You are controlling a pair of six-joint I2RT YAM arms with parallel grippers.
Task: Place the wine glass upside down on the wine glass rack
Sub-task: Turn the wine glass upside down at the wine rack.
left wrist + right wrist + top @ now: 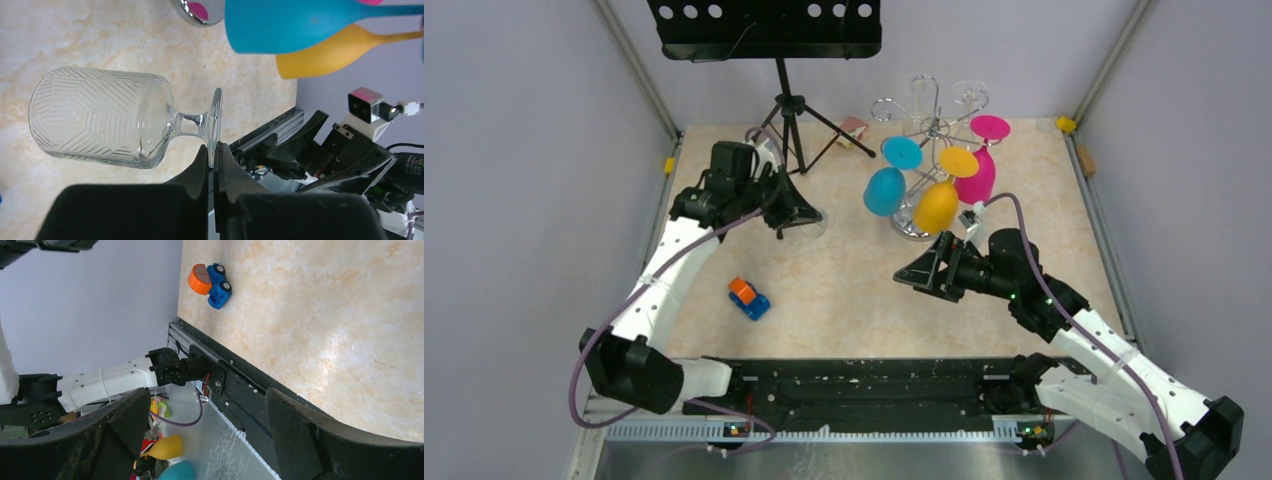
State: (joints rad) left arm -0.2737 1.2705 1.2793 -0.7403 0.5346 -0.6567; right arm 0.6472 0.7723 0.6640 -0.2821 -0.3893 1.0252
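The wine glass [100,117] is clear with a cut zigzag pattern and lies sideways above the table. My left gripper [214,152] is shut on the rim of its foot. From above, the left gripper [796,208] and the faint wine glass [812,220] hang left of the wine glass rack [932,128]. The rack is chrome wire, and its round base [200,10] shows in the left wrist view. A blue glass [885,190], a yellow glass [936,205] and a pink glass [977,178] hang upside down on it. My right gripper [908,274] is open and empty in front of the rack; its fingers [300,430] stand wide apart.
A black music stand [769,30] on a tripod [792,110] stands at the back, left of the rack. A blue and orange toy car [749,298] lies near the front left. A small block [854,130] sits by the tripod's foot.
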